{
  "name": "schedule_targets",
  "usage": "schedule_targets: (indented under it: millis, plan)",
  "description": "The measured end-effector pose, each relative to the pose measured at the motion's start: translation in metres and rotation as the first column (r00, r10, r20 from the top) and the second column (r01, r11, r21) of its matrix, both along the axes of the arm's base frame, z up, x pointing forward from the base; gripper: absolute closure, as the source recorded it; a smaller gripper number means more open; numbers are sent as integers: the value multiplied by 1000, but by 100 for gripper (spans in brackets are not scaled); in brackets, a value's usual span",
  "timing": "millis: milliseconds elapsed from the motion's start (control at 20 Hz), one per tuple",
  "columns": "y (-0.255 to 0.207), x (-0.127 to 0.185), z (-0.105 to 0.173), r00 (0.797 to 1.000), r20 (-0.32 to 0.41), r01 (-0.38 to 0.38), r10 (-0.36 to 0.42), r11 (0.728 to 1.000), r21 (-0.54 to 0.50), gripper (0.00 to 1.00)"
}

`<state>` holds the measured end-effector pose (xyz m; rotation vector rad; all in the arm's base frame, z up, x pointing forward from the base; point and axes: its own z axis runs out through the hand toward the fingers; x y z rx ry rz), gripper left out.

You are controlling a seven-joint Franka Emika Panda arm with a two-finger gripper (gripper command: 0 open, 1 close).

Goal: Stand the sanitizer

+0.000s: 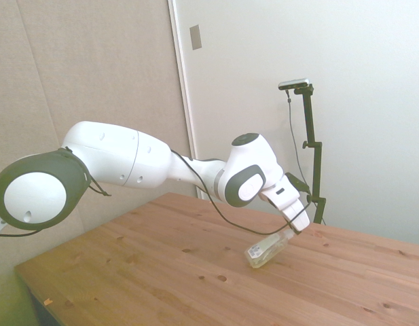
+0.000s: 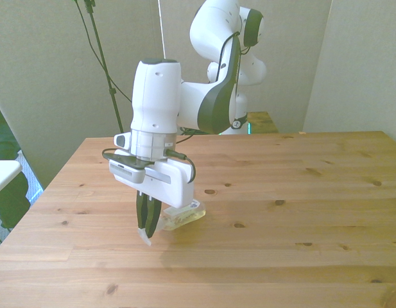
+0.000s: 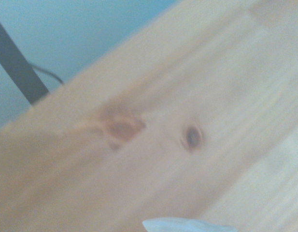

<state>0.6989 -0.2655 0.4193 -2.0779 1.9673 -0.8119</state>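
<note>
The sanitizer is a small clear bottle of pale yellow-green liquid. It leans at a steep slant, with its base end low on the wooden table and its top end raised. My gripper is shut on the bottle's white pump top. In the front view the dark fingers point down, pinched together on the white top, and the bottle body lies behind them. The blurred wrist view shows wood grain and a pale sliver of the sanitizer at the frame's edge.
The tabletop runs on past the bottom of the front view, and its side edge lies toward the front view's left. A white surface stands off the table at the front view's left. Knots mark the wood.
</note>
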Motion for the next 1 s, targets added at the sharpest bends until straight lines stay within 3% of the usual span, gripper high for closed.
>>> schedule_targets:
  millis: [150,500,750,1000]
  plan:
    - [15,1,14,988,152,32,-21,997,-72,100]
    - [43,-17,10,939,340,110,-48,980,-167,100]
    - [62,-32,15,912,409,146,-42,963,-226,100]
    - [86,-40,4,897,441,166,-33,949,-267,100]
